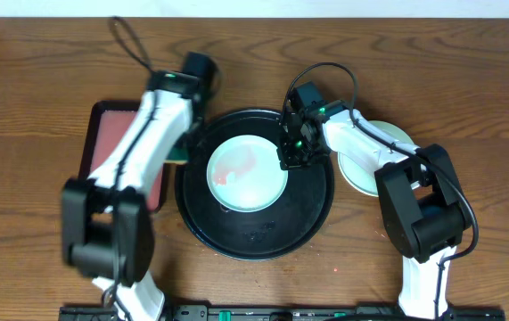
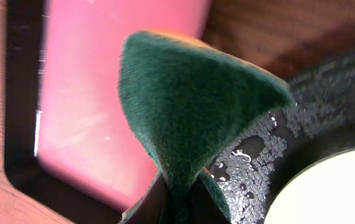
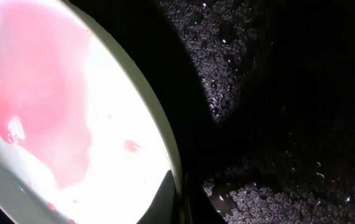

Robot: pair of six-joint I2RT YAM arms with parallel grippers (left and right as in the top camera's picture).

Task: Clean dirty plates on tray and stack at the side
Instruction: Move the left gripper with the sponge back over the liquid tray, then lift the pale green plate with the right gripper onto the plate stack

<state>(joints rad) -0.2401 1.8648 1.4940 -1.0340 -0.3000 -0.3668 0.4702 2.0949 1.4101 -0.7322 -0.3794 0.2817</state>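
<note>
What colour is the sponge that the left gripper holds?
The sponge is dark green, with an orange upper edge; the left wrist view shows it best.

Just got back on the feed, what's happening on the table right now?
The left gripper is clamped on a green sponge over the wet left edge of the black tray, beside the red tray. The right gripper pinches the right rim of the only plate on the tray, pale and smeared red. At least one more pale plate sits to the right, partly under that arm.
</note>
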